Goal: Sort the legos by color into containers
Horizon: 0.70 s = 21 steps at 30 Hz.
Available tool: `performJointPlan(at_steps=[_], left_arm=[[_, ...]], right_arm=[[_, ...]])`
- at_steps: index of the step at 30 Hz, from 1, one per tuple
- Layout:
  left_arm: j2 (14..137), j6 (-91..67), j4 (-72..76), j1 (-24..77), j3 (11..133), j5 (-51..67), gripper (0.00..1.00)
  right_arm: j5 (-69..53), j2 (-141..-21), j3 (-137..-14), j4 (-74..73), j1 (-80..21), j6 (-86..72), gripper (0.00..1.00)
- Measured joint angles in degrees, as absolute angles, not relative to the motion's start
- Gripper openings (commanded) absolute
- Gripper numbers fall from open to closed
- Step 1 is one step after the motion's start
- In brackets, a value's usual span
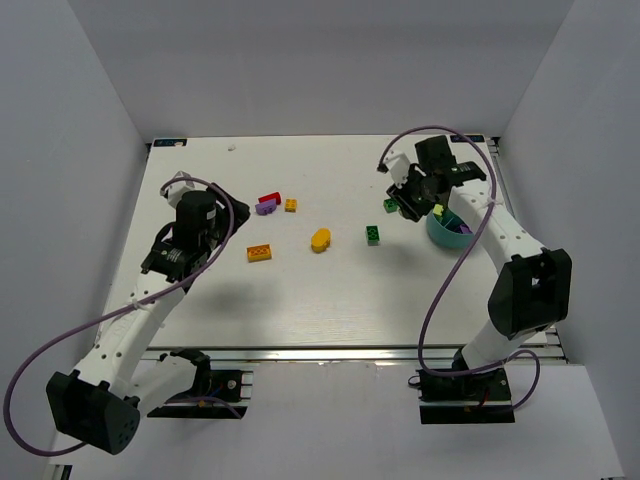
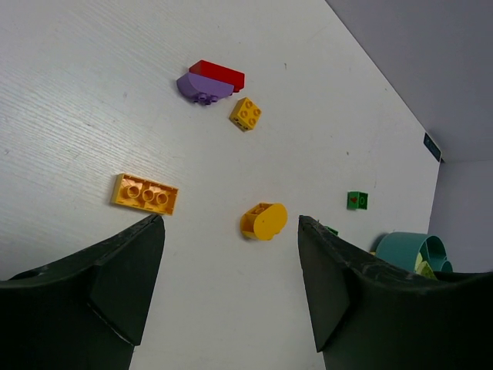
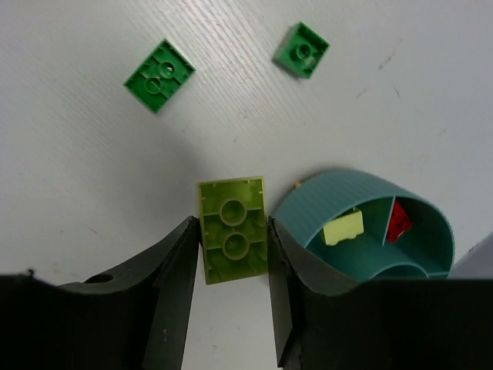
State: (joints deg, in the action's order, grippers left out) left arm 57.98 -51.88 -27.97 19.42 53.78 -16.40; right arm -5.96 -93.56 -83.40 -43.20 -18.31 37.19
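Overhead: two robot arms reach over a white table. A round teal plastic bowl sits at its right side. Mid-table lie a red plastic brick against a purple brick, a small orange square brick, a flat orange brick, an oval orange-yellow piece, a green brick and a smaller green brick.

Left wrist: the left gripper hangs above the table, jaws wide apart and empty, the oval piece just ahead.

Right wrist: the right gripper pinches a lime-green plastic brick just beside the bowl's ribbed wall. Inside the bowl, a pale yellow brick and a small red piece lie in neighbouring compartments.
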Motion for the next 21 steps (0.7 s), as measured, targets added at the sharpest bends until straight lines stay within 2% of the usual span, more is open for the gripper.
performJointPlan(at_steps=[12,21], left_arm=[[58.4,-52.6,-24.2,18.2,51.2,-14.6,0.79],[58.4,-52.6,-24.0,17.2,51.0,-14.1,0.79]], right_arm=[[2.1,-93.4,-83.2,-41.5,-14.5,22.5,0.0],[16.0,-93.5,-79.6,-37.3,-14.6,18.1,0.0]])
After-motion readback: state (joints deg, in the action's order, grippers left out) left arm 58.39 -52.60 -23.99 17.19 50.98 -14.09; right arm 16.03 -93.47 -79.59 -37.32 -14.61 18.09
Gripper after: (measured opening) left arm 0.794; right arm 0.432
